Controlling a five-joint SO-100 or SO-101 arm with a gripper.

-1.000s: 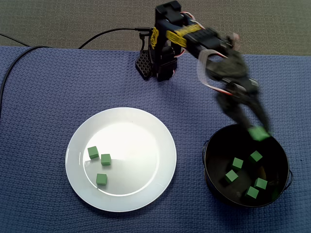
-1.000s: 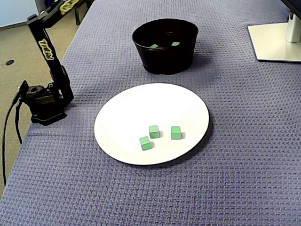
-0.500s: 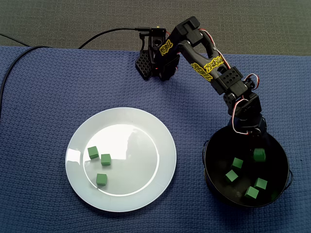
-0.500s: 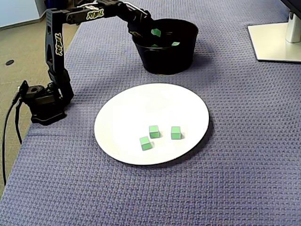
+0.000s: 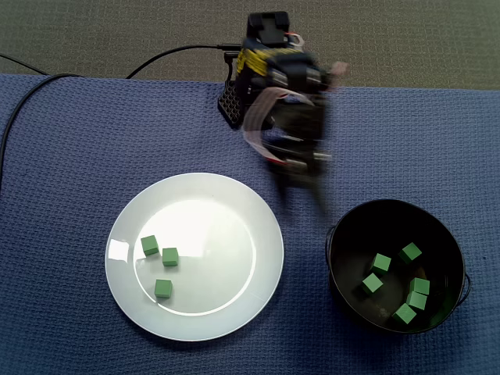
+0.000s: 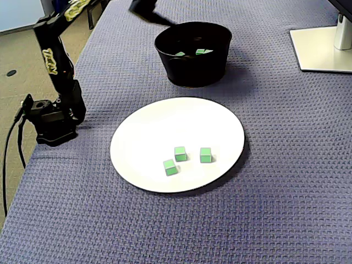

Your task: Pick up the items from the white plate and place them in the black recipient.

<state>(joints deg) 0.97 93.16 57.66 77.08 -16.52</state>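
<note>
Just three small green cubes [image 5: 169, 256] on glossy white plate [image 5: 230, 226].

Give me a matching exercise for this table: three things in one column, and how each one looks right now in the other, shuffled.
Things:
1 white plate
2 black bowl
3 gripper

States:
A blurred, above the blue cloth
B three green cubes on it
C more than three green cubes in it

Pairs: 1-B, 2-C, 3-A

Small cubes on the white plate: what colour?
The small cubes are green, clearest in a fixed view.
</note>
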